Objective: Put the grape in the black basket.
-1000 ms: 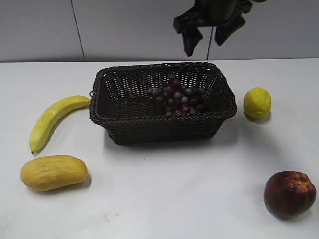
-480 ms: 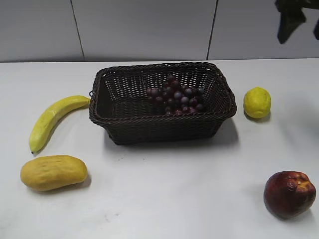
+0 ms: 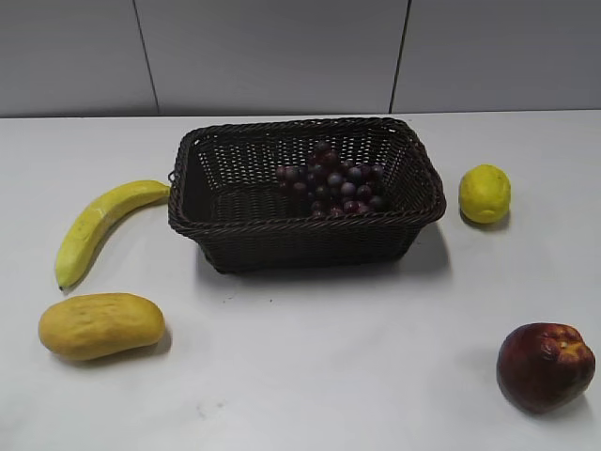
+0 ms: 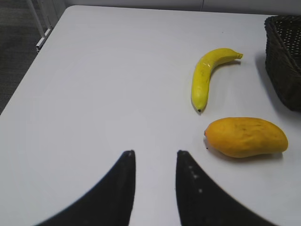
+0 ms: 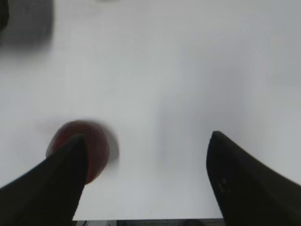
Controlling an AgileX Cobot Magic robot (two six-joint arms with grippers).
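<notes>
The grape (image 3: 331, 180), a bunch of dark red and purple berries, lies inside the black basket (image 3: 246, 225) toward its right half. The woven basket stands at the middle of the table; its corner shows at the right edge of the left wrist view (image 4: 285, 56). Neither gripper shows in the exterior view. My left gripper (image 4: 155, 153) is open and empty above bare table, left of the mango. My right gripper (image 5: 148, 136) is wide open and empty, high above the table near the apple.
A banana (image 3: 94, 225) and a mango (image 3: 101, 325) lie left of the basket; both show in the left wrist view, banana (image 4: 207, 75), mango (image 4: 246, 136). A lemon (image 3: 485, 193) sits right of the basket. A dark red apple (image 3: 545, 365) is at front right, blurred in the right wrist view (image 5: 96, 146).
The right arm, above the basket a second ago, swung right and has left the exterior view. The grape stays in the basket.
</notes>
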